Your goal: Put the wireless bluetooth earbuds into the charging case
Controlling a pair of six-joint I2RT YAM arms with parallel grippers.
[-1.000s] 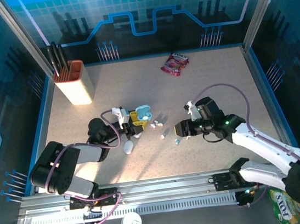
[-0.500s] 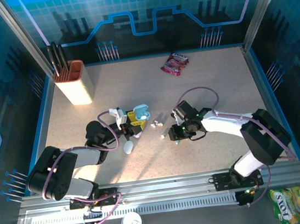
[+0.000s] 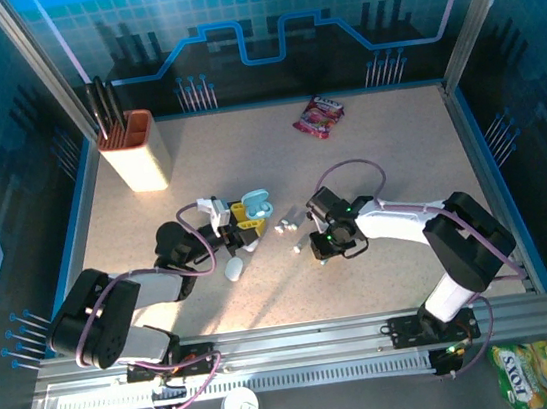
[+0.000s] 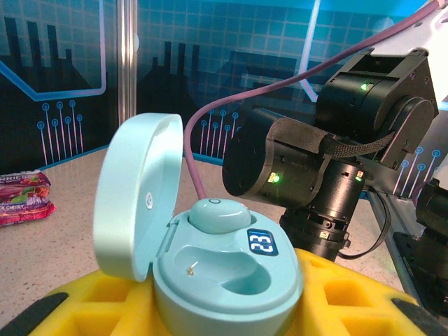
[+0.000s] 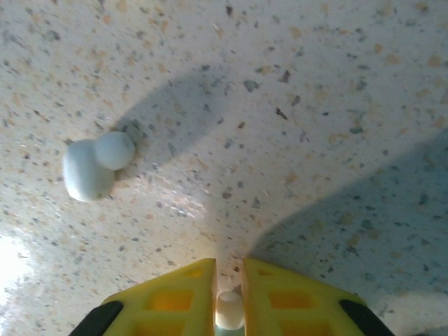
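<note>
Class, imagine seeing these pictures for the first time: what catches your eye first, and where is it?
The open light-blue charging case, held by the left gripper near the middle of the table, has one light-blue earbud seated and one socket empty. Beside it, the right gripper pinches a tiny white earbud.

Right claw pinched; left claw gripping

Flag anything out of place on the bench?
Nothing damaged. Loose earbuds lie scattered on the table near the open light-blue case in the left gripper; one of its sockets is empty. The right gripper pinches one small earbud. Odd: a white disc sits off the table, by the front rail.
</note>
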